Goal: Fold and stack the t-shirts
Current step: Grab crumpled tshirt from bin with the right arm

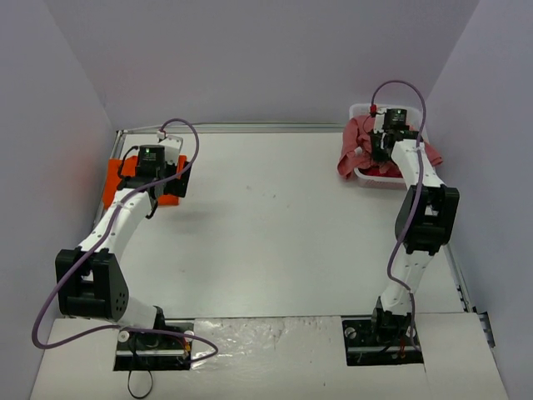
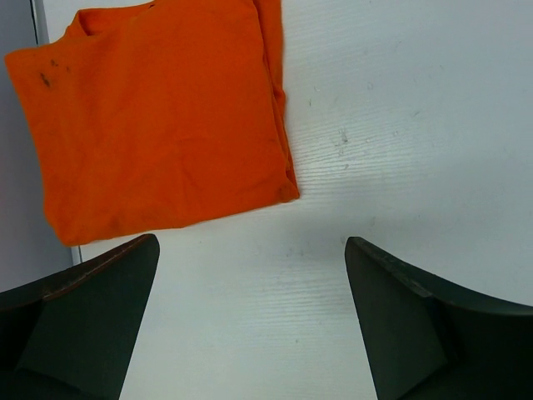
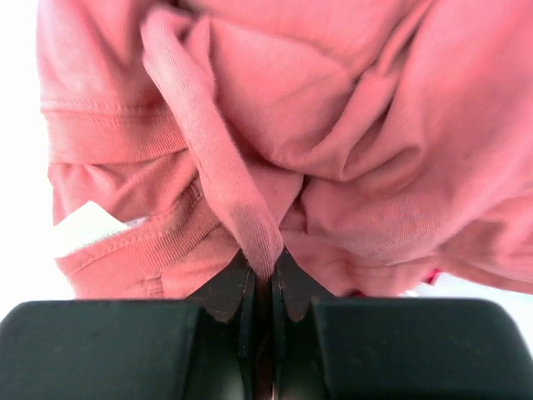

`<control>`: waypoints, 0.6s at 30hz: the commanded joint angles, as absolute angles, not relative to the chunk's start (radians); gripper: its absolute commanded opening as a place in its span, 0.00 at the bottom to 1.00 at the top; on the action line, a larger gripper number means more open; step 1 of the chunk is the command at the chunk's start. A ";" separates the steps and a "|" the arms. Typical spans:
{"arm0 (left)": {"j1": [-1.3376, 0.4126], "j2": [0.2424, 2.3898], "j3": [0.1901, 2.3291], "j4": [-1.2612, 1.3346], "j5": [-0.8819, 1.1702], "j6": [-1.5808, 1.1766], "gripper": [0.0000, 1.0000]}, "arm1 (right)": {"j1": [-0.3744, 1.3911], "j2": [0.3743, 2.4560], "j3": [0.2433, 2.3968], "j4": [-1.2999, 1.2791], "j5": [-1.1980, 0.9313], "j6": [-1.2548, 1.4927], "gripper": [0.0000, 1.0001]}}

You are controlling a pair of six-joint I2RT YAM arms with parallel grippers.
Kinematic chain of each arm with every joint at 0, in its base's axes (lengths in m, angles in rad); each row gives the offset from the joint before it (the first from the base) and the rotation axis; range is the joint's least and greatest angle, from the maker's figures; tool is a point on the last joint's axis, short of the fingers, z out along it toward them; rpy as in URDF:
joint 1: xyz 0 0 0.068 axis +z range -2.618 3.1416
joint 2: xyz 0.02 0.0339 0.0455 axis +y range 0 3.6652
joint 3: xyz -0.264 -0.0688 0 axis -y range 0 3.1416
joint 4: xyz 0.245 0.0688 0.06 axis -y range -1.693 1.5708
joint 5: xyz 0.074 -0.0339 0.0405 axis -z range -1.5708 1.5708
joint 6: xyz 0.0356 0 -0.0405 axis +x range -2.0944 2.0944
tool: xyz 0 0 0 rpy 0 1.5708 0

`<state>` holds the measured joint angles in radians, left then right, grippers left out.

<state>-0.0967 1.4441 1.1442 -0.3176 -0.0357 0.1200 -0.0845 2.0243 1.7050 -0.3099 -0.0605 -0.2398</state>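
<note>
Top view: the left gripper (image 1: 154,175) hangs over a folded orange t-shirt (image 1: 112,182) at the far left edge of the table (image 1: 275,225). The right gripper (image 1: 383,147) is down in a brick-red t-shirt (image 1: 353,143) heaped over a white bin (image 1: 361,109) at the far right.
Left wrist view: fingers (image 2: 83,317) spread wide, holding nothing. The orange t-shirt lies flat just beyond them.
Right wrist view: fingers (image 3: 229,292) pinched tight on a fold of the brick-red t-shirt.
</note>
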 commanded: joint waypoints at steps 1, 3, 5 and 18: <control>-0.094 1.425 1.173 -0.345 -0.020 0.120 0.94 | -0.089 1.914 1.813 -0.374 -0.057 -0.261 0.00; -0.094 1.424 1.175 -0.348 -0.014 0.118 0.94 | -0.086 1.899 1.841 -0.403 -0.055 -0.264 0.00; -0.094 1.422 1.177 -0.351 -0.011 0.120 0.94 | -0.078 1.888 1.884 -0.428 -0.055 -0.265 0.00; -0.095 1.407 1.170 -0.362 -0.003 0.123 0.94 | 0.120 1.872 2.140 -0.575 0.028 -0.316 0.00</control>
<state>-0.0967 1.4437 1.1442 -0.3424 -0.0071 0.1200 0.0910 1.9438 2.0983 -0.5293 0.0078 -0.2905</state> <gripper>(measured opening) 0.945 0.026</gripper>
